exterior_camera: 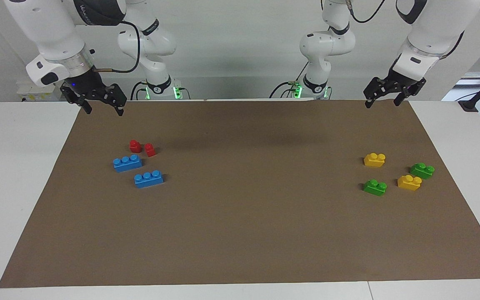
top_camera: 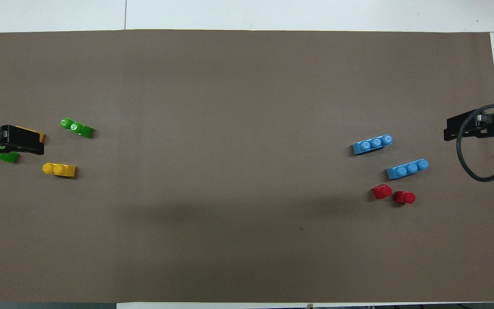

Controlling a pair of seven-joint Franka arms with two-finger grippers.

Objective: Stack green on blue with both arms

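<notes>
Green bricks (exterior_camera: 375, 187) lie loose on the mat below my wide, empty left gripper (exterior_camera: 383, 98); blue bricks (exterior_camera: 148, 179) below my wide right gripper (exterior_camera: 102, 106). Nothing stacked yet.

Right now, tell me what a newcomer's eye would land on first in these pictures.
The bright bricks on the brown mat stand out. Two blue bricks and two small red bricks cluster toward the right arm's end; two green bricks and two yellow bricks lie toward the left arm's end. The right gripper and left gripper hang with open jaws over the middle of the mat's left and right edges, holding nothing.
</notes>
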